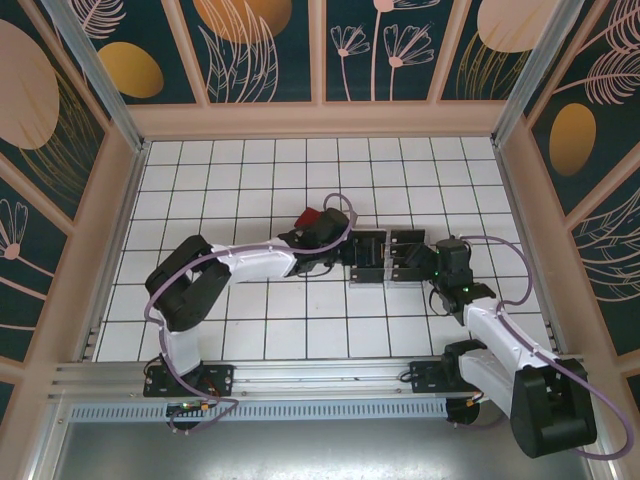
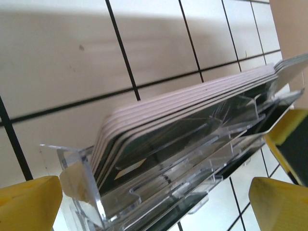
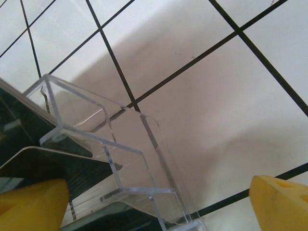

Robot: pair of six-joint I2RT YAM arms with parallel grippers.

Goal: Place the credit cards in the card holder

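Left tool [image 2: 154, 208]: released; yellow fingers [image 2: 29, 204] spread wide, one at each side of the clear rack [image 2: 82, 178]; not clamped on it
Right tool [image 3: 156, 204]: released; jaws stand wide apart, low over the end of a second clear rack [image 3: 120, 159]
Credit cards [image 2: 192, 108]: a tight stack leaning in the slots of the clear rack in front of the left tool; dark faces, pale edges; several more dark cards sit in the second clear rack
Red object [image 1: 306, 217]: flat on the surface [image 1: 250, 170], just behind the left arm's wrist and partly hidden by it
Racks (the card holder): side by side at the middle of the surface, between the two tools; touching or just apart, cannot tell which
Surface: white tiles with a black grid
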